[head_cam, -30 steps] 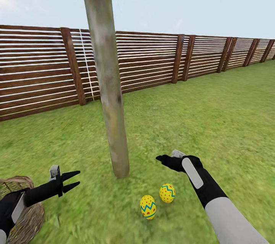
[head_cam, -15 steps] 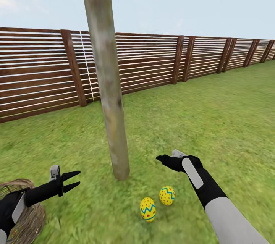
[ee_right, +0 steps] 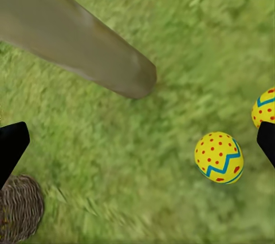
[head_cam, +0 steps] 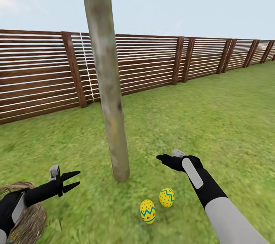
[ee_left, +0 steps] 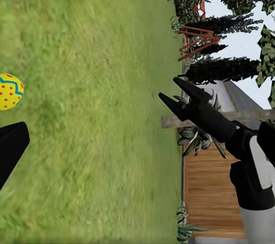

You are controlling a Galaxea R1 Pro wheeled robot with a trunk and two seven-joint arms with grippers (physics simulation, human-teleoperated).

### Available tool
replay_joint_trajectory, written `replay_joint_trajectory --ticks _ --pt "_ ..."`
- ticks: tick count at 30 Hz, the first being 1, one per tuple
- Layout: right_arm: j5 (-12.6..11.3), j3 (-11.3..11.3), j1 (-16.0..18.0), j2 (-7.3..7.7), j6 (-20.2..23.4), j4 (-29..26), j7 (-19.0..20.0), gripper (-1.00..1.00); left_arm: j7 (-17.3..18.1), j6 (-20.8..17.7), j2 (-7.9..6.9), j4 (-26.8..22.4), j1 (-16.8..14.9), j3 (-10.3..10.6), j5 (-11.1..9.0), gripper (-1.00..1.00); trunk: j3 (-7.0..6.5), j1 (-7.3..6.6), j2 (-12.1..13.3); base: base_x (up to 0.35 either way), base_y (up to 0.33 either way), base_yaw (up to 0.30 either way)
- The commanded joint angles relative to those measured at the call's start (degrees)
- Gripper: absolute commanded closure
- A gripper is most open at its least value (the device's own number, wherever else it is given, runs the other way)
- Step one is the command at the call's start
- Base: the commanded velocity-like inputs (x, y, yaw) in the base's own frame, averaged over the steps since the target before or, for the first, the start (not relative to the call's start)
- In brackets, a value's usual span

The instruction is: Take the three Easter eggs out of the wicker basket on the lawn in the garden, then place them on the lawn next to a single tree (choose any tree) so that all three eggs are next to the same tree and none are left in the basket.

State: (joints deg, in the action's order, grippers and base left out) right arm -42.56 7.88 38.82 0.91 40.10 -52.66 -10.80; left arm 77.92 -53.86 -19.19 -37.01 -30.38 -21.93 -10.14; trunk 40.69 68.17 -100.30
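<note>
Basket (head_cam: 21, 213) sits low beside the left pincer (head_cam: 70, 181), spread wide and empty; the third egg is probably inside, unseen. Two eggs (head_cam: 148, 210) lie by the tree (head_cam: 114, 137); right pincer's (head_cam: 162, 157) gap unclear.

Between the earlier head views and now the nearer scene slides downward a little, which is the camera rising, not the things moving. The two Easter eggs (head_cam: 157, 204) sit lower in the frame, toward 6 o'clock, than they did a second ago, and the foot of the tree (head_cam: 120, 173) does too. The wicker basket (head_cam: 26, 219) at 8 o'clock sinks further toward the bottom edge, so less of it shows. The fence top (head_cam: 152, 36) drops slightly as well. Relative to one another, eggs, trunk and basket keep their spacing.
</note>
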Motion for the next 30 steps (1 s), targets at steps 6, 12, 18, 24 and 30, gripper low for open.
replay_joint_trajectory --ticks 6,12,18,24,30 --pt "-0.6 0.2 0.0 0.06 0.0 0.0 -0.5 -1.0 0.1 -0.5 -0.05 0.0 0.0 0.0 -0.1 -1.0 -1.03 -1.33 2.4 0.0 0.0 0.0" --pt "-0.6 0.3 0.0 0.06 -0.1 0.6 -0.6 -1.0 0.1 -0.5 -0.06 0.0 0.0 0.0 -0.1 -1.0 -2.1 -2.65 4.8 0.0 0.0 0.0" --pt "-0.6 0.3 0.0 0.01 -0.1 0.8 -0.6 -1.0 0.1 -0.5 -0.06 0.0 0.0 0.0 -0.1 -1.0 -3.18 -3.97 7.2 0.0 0.0 0.0" --pt "-0.5 0.4 0.0 -0.02 -0.2 0.8 -0.6 -1.0 0.1 -0.5 -0.09 0.0 0.0 0.0 -0.1 -1.0 -4.26 -5.28 9.6 0.0 0.0 0.0" --pt "-0.4 0.4 0.0 -0.03 -0.2 0.9 -0.6 -1.0 0.2 -0.5 -0.06 0.0 0.0 0.0 -0.1 -1.0 -5.34 -6.6 12.0 0.0 0.0 0.0"
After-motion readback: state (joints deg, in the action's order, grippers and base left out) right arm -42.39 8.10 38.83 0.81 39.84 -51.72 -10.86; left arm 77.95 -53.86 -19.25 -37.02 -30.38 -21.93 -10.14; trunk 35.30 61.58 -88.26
